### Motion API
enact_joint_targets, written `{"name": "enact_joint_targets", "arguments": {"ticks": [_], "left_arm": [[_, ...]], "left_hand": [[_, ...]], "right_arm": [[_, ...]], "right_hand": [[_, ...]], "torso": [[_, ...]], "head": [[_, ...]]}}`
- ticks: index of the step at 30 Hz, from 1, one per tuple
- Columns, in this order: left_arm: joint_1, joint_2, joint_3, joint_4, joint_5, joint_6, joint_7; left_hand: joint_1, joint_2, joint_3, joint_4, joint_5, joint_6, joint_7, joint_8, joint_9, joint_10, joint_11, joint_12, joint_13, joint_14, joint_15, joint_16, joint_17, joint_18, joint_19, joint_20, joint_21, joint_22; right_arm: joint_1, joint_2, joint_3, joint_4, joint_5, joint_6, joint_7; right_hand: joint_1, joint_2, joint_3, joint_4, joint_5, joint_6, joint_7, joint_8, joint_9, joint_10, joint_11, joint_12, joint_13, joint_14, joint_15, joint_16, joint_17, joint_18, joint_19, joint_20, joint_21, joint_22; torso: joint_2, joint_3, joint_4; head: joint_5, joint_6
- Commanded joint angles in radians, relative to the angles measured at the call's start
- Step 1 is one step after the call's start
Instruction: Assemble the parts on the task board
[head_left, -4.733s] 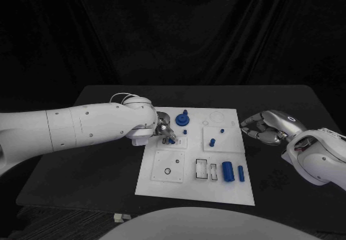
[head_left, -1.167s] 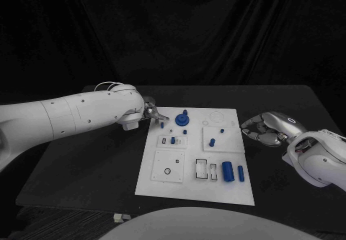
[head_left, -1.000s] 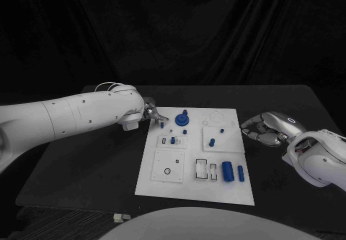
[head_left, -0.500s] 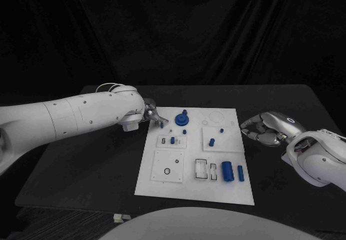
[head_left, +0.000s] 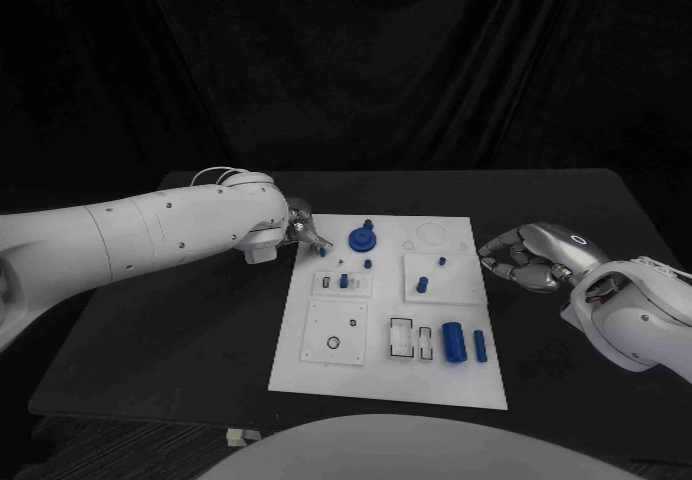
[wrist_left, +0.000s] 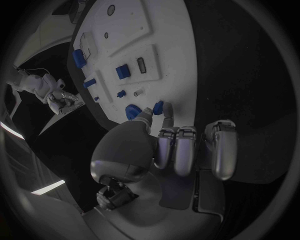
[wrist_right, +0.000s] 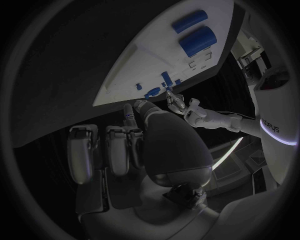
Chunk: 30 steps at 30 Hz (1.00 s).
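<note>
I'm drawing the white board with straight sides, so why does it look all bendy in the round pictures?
Left wrist view: the fisheye lens curves the task board edges. Right wrist view: the same bending. Head view: the task board edges look straight, bright against the black table.

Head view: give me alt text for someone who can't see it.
A white task board with small blue parts lies on a black table. The left hand is about to pinch a small blue piece at the board's far left corner; the right hand, fingers curled, waits beside the right edge.

Left hand (head_left: 303, 236) about to pinch a small blue part (wrist_left: 158, 106) (thumb and fingertip); right hand (head_left: 525, 256) curled closed, holding nothing.
</note>
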Motion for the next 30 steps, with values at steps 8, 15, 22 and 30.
{"name": "enact_joint_targets", "arguments": {"ticks": [8,15,22,30], "left_arm": [[-0.003,-0.002,0.001,0.004,-0.001,0.010,0.020],[-0.003,-0.005,0.001,0.007,-0.001,0.005,0.024],[-0.003,-0.009,0.001,0.012,-0.001,-0.001,0.029],[-0.003,-0.018,0.001,0.020,-0.001,-0.016,0.036]], "left_hand": [[0.034,0.001,0.034,-0.037,0.057,0.004,-0.005,-0.015,-0.008,0.104,0.000,-0.004,0.263,0.107,0.003,0.003,0.263,0.021,-0.004,0.004,-0.008,0.217],[0.054,-0.015,0.130,-0.096,0.147,0.010,-0.010,-0.029,-0.018,0.104,-0.005,-0.004,0.263,0.107,-0.002,0.003,0.263,0.021,-0.004,-0.001,-0.009,0.217],[0.035,-0.039,0.233,-0.135,0.186,0.016,-0.012,-0.034,-0.019,0.104,-0.007,-0.004,0.263,0.107,-0.004,0.003,0.263,0.021,-0.003,-0.003,-0.008,0.218],[-0.007,-0.068,0.346,-0.171,0.235,0.019,-0.010,-0.038,-0.019,0.104,-0.007,-0.004,0.263,0.107,-0.004,0.003,0.263,0.021,-0.005,-0.004,-0.011,0.217]], "right_arm": [[-0.002,0.002,0.000,-0.002,-0.002,0.007,-0.009],[-0.003,0.003,0.000,-0.003,-0.002,0.009,-0.009],[-0.003,0.004,0.000,-0.003,-0.002,0.011,-0.010],[-0.003,0.004,0.000,-0.002,-0.002,0.016,-0.011]], "right_hand": [[0.009,0.000,0.005,0.001,0.003,0.010,0.000,-0.005,-0.001,0.108,0.007,0.003,0.263,0.106,0.008,0.001,0.260,-0.015,0.104,0.008,0.000,0.262],[0.009,0.000,0.006,0.000,0.003,0.011,0.000,-0.005,-0.001,0.108,0.007,0.003,0.263,0.106,0.008,0.001,0.259,-0.015,0.103,0.008,-0.002,0.261],[0.010,0.000,0.008,-0.001,0.003,0.011,0.000,-0.005,-0.001,0.108,0.007,0.003,0.263,0.105,0.008,0.000,0.258,-0.015,0.103,0.008,-0.001,0.262],[0.011,0.001,0.010,-0.003,0.004,0.011,0.000,-0.005,-0.002,0.108,0.008,0.003,0.263,0.105,0.008,0.000,0.257,-0.014,0.103,0.008,-0.003,0.261]], "torso": [[0.001,0.0003,0.0009],[0.001,0.0001,0.0006],[0.001,0.0003,0.0019],[0.001,0.0003,0.0012]], "head": [[0.000,0.000],[0.003,0.000],[0.006,0.000],[0.007,0.000]]}}
